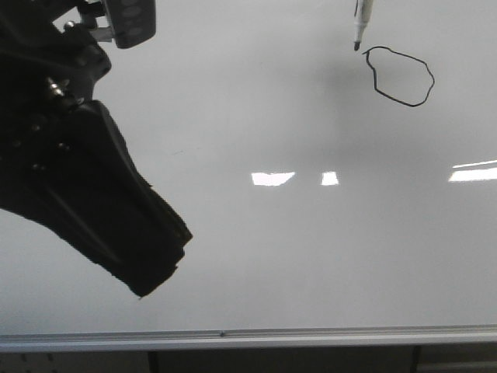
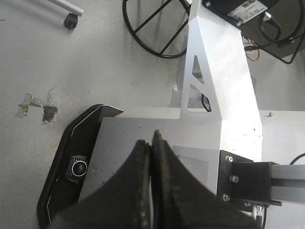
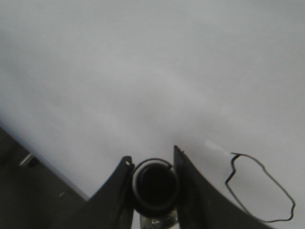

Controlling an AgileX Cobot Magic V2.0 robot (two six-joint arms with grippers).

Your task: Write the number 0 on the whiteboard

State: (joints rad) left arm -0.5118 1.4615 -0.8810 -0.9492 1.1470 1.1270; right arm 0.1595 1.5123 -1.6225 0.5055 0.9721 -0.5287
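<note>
One number 0 point(image 1: 399, 75) | thin black lumpy closed loop | whiteboard point(image 1: 311, 256)

Most of the whiteboard point(image 1: 311, 256) reads bare to us: middle, lower right and upper centre all open for a pass. Obstacles: the left gripper point(image 1: 159, 272), fingers pressed together, with its dark arm fills the left side from the top corner down toward the aluminium rail point(image 1: 248, 338). Upper right, the marker point(image 1: 361, 23) tip hangs just beside the number 0 point(image 1: 400, 75); the right gripper point(image 3: 152, 191) clamps the marker barrel, crowding that corner.
</note>
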